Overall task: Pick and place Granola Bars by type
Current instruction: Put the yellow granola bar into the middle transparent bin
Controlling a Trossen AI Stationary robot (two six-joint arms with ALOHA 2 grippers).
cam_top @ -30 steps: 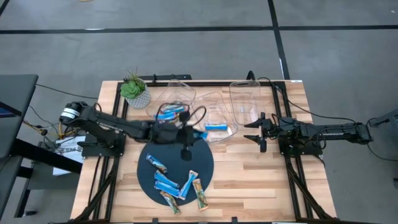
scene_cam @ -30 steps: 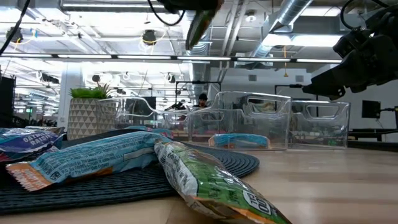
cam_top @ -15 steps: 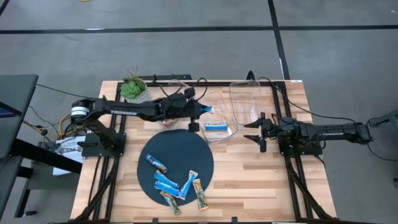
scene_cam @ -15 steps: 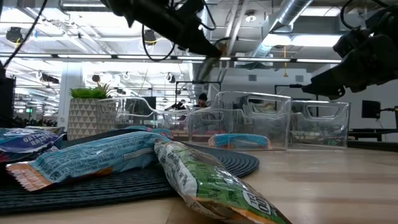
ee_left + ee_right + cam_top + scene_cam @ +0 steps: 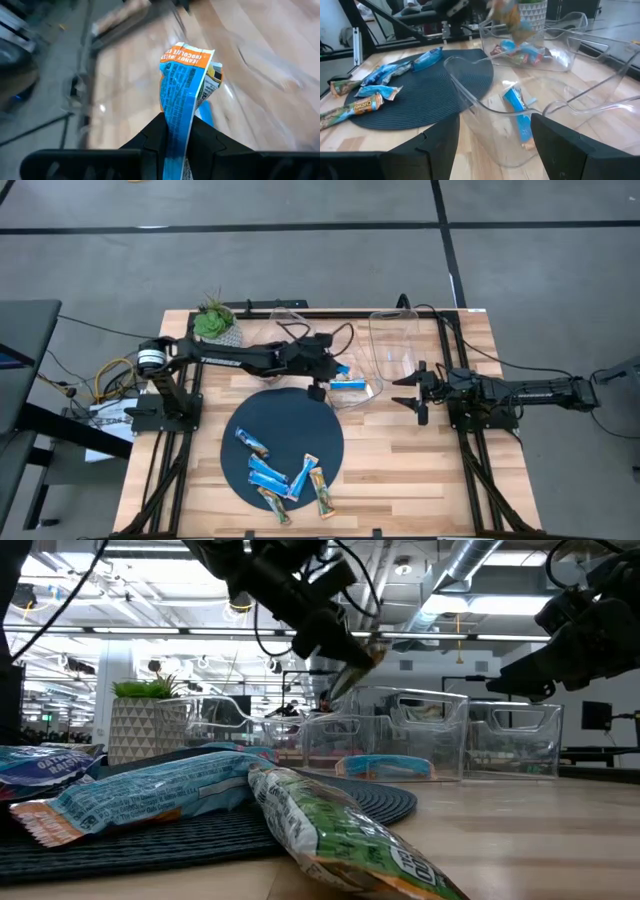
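Pale wooden slats make up the tabletop (image 5: 400, 450) I am working over, with grey floor around it and an open workshop hall behind. On my left wrist camera I see a blue and orange wrapped granola bar (image 5: 182, 85) pinched between the two dark fingers of the left gripper (image 5: 175, 137), which are closed on its lower end so the bar stands up from them. From overhead that left gripper (image 5: 325, 375) sits at the far edge of the large dark round mat (image 5: 285, 440), just beside the middle clear plastic bin (image 5: 350, 345), where one blue bar (image 5: 348, 385) already lies. The leftmost clear bin (image 5: 570, 47) holds several more wrapped bars, as my right wrist camera shows. A loose cluster of blue, orange and green wrapped bars (image 5: 285, 478) remains on the near part of the mat. At table level, a green wrapped bar (image 5: 340, 835) lies closest, against a long blue one (image 5: 150, 795). My right gripper (image 5: 418, 392) waits above the table's right side with its fingers spread wide, holding nothing, near the third clear bin (image 5: 395, 345). A small potted green plant (image 5: 217, 325) stands at the far left corner.
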